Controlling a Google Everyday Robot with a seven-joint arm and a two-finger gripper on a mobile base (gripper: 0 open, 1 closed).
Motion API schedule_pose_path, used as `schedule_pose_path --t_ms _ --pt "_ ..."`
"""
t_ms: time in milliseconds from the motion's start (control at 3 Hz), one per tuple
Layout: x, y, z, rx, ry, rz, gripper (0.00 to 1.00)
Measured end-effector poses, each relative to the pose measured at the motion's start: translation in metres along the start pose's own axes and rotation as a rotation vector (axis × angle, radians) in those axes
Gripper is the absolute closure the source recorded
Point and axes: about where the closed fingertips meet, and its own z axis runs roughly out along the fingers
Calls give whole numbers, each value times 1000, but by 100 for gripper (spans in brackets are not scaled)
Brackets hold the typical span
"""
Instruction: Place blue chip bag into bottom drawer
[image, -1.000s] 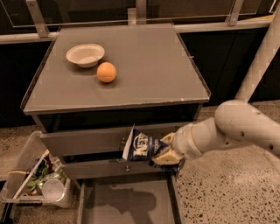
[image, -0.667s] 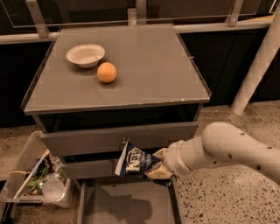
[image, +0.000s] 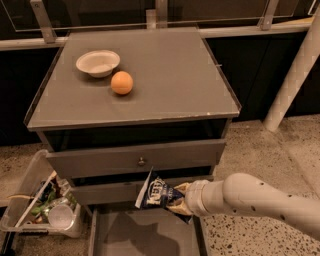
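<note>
The blue chip bag (image: 157, 192) is a small navy bag with white lettering, held in the air in front of the middle drawer and just above the open bottom drawer (image: 145, 235). My gripper (image: 176, 198) is shut on the bag's right end, coming in from the right on a white arm (image: 250, 200). The bottom drawer is pulled out, a shallow grey tray with a bare floor below the bag.
A grey cabinet top (image: 165, 75) carries a white bowl (image: 98, 62) and an orange (image: 122, 82). The upper drawer has a small round knob (image: 142, 161). A clear plastic bin of clutter (image: 42, 205) stands on the floor at the left. A white post (image: 295, 75) rises at the right.
My arm has moved lower and to the left with the bag, bringing it from beside the middle drawer down closer over the open bottom drawer.
</note>
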Motion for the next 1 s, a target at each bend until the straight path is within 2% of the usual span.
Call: schedule_pose_path --t_ms 333,667,1000 --pt "43 -33 12 67 -21 58 100" --pt "75 -60 23 58 -86 146 100" --pt "74 -60 23 58 -86 145 100"
